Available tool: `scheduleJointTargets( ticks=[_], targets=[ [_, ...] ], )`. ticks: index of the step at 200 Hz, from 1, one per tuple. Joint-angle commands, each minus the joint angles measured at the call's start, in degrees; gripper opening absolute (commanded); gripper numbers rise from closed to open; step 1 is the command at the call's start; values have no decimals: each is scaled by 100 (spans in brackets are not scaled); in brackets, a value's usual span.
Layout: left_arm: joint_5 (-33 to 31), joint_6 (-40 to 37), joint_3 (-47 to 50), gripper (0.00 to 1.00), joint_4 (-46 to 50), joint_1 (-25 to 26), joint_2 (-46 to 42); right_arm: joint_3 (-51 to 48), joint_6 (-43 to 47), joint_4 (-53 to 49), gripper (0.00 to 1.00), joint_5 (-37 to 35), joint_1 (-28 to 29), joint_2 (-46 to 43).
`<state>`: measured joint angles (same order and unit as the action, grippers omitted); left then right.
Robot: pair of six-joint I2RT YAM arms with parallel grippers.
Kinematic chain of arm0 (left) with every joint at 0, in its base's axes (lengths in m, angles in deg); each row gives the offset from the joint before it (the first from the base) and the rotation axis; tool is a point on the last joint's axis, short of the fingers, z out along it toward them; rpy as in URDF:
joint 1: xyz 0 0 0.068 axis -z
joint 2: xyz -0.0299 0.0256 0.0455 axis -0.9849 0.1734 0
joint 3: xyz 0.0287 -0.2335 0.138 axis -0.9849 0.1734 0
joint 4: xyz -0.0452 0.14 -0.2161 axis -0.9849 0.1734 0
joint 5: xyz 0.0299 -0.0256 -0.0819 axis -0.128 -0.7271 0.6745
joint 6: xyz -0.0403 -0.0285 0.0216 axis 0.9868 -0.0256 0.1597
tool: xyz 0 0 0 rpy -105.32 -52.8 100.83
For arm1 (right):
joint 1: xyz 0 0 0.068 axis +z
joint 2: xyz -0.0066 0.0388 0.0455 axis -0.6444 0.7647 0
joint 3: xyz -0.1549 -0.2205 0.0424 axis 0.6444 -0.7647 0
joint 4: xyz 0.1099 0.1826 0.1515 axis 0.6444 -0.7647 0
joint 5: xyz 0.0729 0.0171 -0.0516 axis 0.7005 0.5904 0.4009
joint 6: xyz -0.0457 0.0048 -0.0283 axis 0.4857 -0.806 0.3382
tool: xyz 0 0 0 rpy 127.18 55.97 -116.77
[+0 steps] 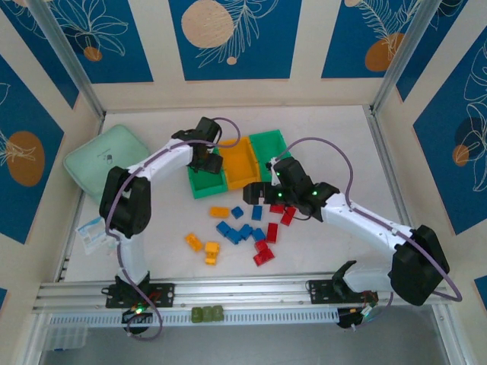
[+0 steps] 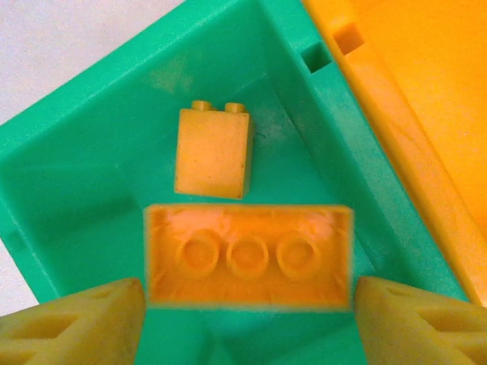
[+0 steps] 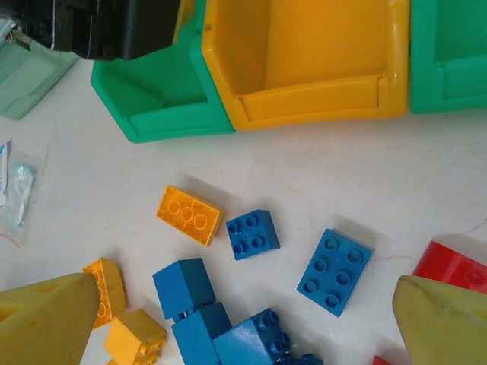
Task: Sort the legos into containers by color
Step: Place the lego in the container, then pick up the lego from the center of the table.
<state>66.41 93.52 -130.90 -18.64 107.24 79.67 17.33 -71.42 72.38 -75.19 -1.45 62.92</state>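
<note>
My left gripper hangs over the left green container. In the left wrist view its yellow fingers stand open just clear of an upside-down orange lego, blurred inside the green container. A smaller yellow lego lies on that container's floor. My right gripper hovers wide open above blue legos and an orange lego on the table. Red legos lie to the right. The orange container and the right green container complete the row.
A mint-green pouch lies at the back left, and a small plastic packet sits by the left rail. More yellow legos and red ones lie toward the front. Metal frame posts stand at both back corners.
</note>
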Motion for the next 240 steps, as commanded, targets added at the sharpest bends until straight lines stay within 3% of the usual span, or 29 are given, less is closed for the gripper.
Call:
scheduleJointTargets(
  ticks=[1, 44, 88, 148, 191, 240],
  targets=[
    [83, -97, -226, 74, 279, -39, -13, -57, 106, 93, 99, 214, -94, -181],
    [193, 73, -196, 75, 519, -24, -390, -7, 207, -37, 99, 342, -172, -233],
    [582, 717, 779, 75, 308, 96, -1382, -47, 311, -403, 99, 464, -176, -216],
    [819, 1624, 2138, 77, 43, 846, -2557, -262, 163, -496, 99, 545, -47, -217],
    [885, 2115, 2647, 77, -101, 1373, -2581, -411, 141, -287, 99, 413, 270, -21],
    [1109, 2466, 3074, 78, -596, 1574, -2211, -587, 273, 77, 99, 113, 665, 85]
  ],
)
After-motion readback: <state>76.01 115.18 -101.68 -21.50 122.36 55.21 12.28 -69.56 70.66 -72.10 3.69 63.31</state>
